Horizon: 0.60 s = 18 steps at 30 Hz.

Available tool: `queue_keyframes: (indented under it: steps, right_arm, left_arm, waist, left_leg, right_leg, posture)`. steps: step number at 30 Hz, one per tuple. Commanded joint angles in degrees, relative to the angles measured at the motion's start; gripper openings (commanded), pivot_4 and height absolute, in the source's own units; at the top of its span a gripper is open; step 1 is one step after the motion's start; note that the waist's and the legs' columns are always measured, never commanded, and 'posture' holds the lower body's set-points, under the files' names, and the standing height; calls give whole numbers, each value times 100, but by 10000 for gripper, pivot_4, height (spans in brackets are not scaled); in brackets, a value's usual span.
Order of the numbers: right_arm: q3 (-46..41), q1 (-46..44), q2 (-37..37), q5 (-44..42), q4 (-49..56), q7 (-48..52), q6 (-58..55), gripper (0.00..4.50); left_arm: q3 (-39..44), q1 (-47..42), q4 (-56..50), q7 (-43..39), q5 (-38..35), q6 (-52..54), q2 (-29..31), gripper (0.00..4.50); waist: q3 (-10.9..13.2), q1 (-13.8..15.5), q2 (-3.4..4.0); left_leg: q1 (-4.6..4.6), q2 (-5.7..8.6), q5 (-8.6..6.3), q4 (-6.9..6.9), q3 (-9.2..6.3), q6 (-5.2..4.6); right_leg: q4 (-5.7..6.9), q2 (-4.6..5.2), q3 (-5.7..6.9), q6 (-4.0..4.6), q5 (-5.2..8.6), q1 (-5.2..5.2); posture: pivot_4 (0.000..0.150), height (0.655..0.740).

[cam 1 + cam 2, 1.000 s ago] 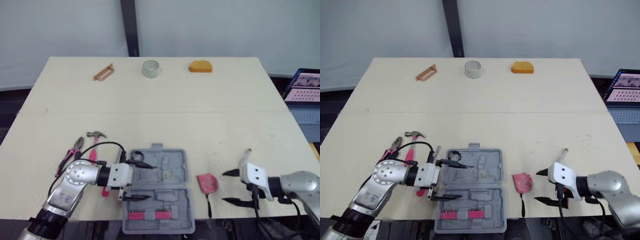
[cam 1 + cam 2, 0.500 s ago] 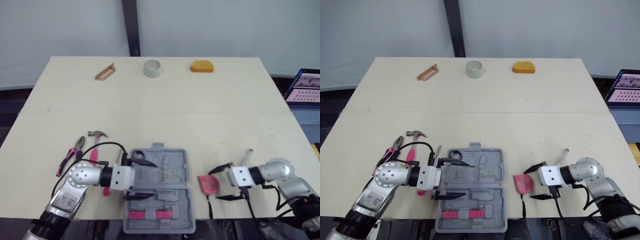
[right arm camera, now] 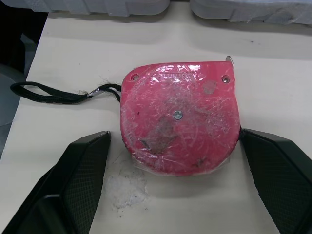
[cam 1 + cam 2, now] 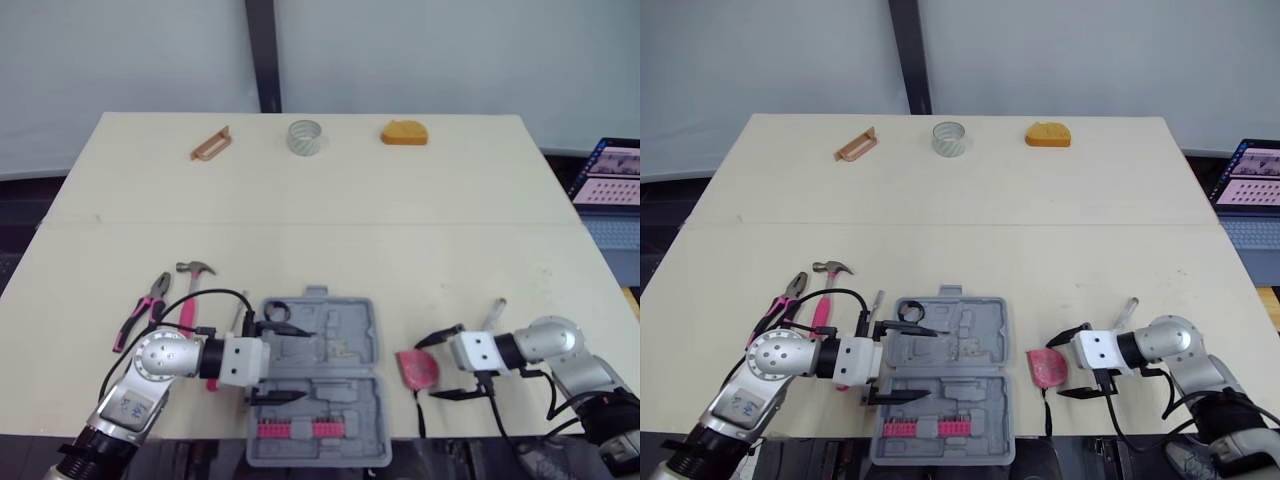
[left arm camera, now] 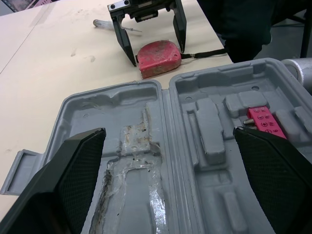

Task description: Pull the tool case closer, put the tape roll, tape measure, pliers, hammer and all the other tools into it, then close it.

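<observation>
The grey tool case (image 4: 330,345) lies open at the table's front edge, with a pink bit holder (image 4: 297,430) in its near half. My left gripper (image 4: 296,363) is open, its fingers spread over the case's left side (image 5: 146,161). A red tape measure (image 3: 180,117) with a black strap lies flat just right of the case. My right gripper (image 4: 428,369) is open, one finger on each side of the tape measure's right end, not closed on it. Pliers (image 4: 140,310) and a pink-handled hammer (image 4: 190,290) lie left of the case. The tape roll (image 4: 303,137) stands at the far edge.
An orange object (image 4: 403,132) and a copper-coloured tool (image 4: 208,144) lie along the far edge. A slim silver tool (image 4: 493,313) lies behind my right gripper, another (image 4: 872,305) beside the case's left side. A laptop (image 4: 610,185) sits off the table's right. The case's near half overhangs the front edge.
My right gripper has swung left along the front edge and now straddles the tape measure's right end. The left gripper stays open over the case, nearly still.
</observation>
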State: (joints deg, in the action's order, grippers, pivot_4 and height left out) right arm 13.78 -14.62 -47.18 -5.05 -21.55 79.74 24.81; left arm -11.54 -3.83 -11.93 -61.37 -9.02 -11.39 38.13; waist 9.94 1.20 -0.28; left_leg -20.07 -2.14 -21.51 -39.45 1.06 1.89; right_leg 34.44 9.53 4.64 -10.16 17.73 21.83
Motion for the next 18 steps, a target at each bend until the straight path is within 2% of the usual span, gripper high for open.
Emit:
queue_keyframes:
  steps: [1,10,12,14,15,18]
  right_arm:
    - [22,31,51,-22,157,3,-123,44448]
    - [19,9,141,34,135,-37,-191,44448]
    - [17,13,144,24,147,-31,-208,39313]
    - [11,23,149,9,162,-29,-225,31028]
    - [9,27,152,-1,176,-27,-242,29140]
    - [3,43,141,-41,255,1,-319,29143]
  left_arm:
    - [-29,-11,-167,24,-13,-47,1,45000]
    - [-54,-33,-112,56,24,-59,-24,45000]
    - [-58,-27,-102,63,31,-68,-24,45000]
    - [-59,-22,-91,71,32,-78,-25,45000]
    - [-58,-19,-84,74,30,-79,-25,45000]
    - [6,-17,-51,124,-70,25,-62,45000]
  waist:
    - [0,-3,0]
    - [0,-4,0]
    - [0,-4,0]
    - [0,1,0]
    - [0,2,0]
    - [0,0,0]
  left_leg:
    - [0,0,0,0,0,0]
    - [0,0,0,0,0,0]
    - [0,0,0,0,0,0]
    - [0,0,0,0,0,0]
    - [0,0,0,0,0,0]
    - [0,0,0,0,0,0]
  right_leg:
    - [0,0,0,0,0,0]
    - [0,0,0,0,0,0]
    - [0,0,0,0,0,0]
    - [0,0,0,0,0,0]
    - [0,0,0,0,0,0]
    - [0,0,0,0,0,-2]
  posture:
    - [1500,7400]
    - [1500,7400]
    - [1500,7400]
    - [1500,7400]
    - [1500,7400]
    - [1500,7400]
